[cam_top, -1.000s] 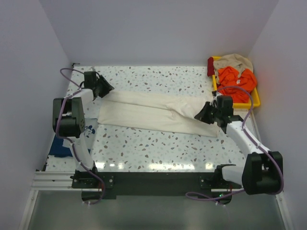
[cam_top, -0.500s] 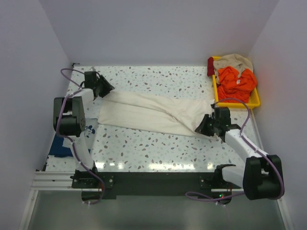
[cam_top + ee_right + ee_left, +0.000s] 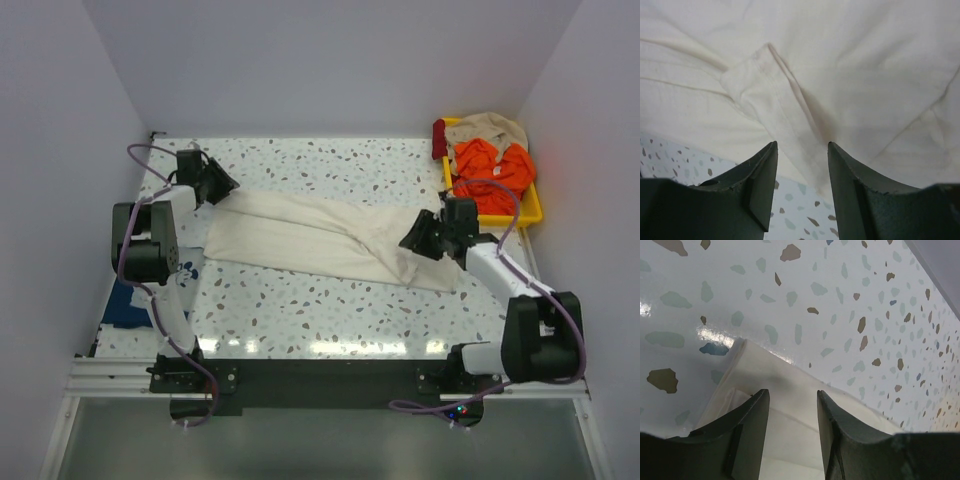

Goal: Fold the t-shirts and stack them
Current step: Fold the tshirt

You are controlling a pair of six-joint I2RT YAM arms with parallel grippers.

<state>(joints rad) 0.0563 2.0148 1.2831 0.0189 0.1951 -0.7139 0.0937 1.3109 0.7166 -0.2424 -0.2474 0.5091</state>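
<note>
The cream t-shirt (image 3: 310, 235) lies as a long, loosely folded strip across the middle of the table. My left gripper (image 3: 218, 187) is open over its far left corner; in the left wrist view the cloth (image 3: 790, 435) shows between the spread fingers of that gripper (image 3: 792, 395). My right gripper (image 3: 420, 243) is open over the strip's right end; in the right wrist view a folded hem of the cloth (image 3: 840, 60) lies ahead of that gripper (image 3: 801, 146). The navy t-shirt (image 3: 125, 308) lies at the table's left edge, mostly hidden behind the left arm.
A yellow tray (image 3: 495, 219) stands at the far right corner, holding an orange cloth (image 3: 490, 165) and a beige cloth (image 3: 490, 128), with a dark red item (image 3: 438, 138) at its rim. White walls close in on three sides. The arm bases sit on the near rail.
My right gripper moved toward the near edge and then back, and the cream shirt's right end shifted and bunched a little. The left arm has not moved.
</note>
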